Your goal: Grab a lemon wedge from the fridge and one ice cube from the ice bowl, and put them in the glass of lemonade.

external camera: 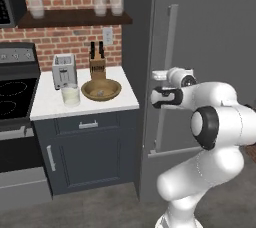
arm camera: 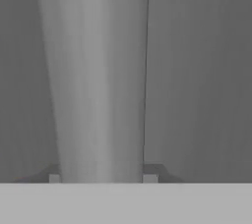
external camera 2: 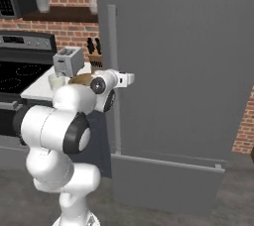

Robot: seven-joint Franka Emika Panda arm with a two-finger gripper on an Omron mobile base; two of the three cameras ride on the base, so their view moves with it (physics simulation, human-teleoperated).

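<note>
Pincer [arm camera: 101,176] clamps the fridge [external camera: 210,32] handle [arm camera: 96,80], fingertips [arm camera: 150,175] touching its sides. Ice bowl [external camera: 101,89] and glass of lemonade [external camera: 71,96] sit on counter [external camera: 50,104] left of the fridge.

wall: red brick [external camera: 70,42] | cabinets: dark blue [external camera: 90,152] | floor: grey [external camera: 100,207]

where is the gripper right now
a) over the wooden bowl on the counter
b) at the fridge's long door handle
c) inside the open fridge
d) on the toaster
b: the gripper has a fingertip on each side of the handle of the fridge, whose door is not yet open; the wooden bowl and toaster sit apart on the counter.
</note>
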